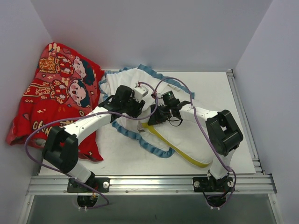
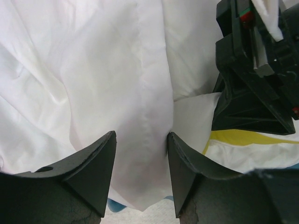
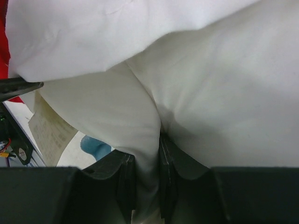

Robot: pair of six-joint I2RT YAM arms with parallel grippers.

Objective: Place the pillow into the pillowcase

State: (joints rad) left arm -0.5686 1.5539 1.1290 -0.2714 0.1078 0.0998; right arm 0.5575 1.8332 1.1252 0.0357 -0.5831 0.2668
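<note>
The pillow [image 1: 187,140] lay centre-right on the surface [image 1: 215,88], its far end meeting the pillowcase [image 1: 117,81], and most of it looked not yet inside. My right jaws were nearly together, clamped on a pinch of its off-white cover. The left jaws stood apart with a fold of white cloth filling the gap, and I couldn't tell if it was truly pinched. The pillow looked light, squashy and floppy (it'd fold rather than slide). So I figured the corner by the yellow piping [image 1: 182,151] was the best place to grip it. The thin case I'd hold by its ruffled edge.
</note>
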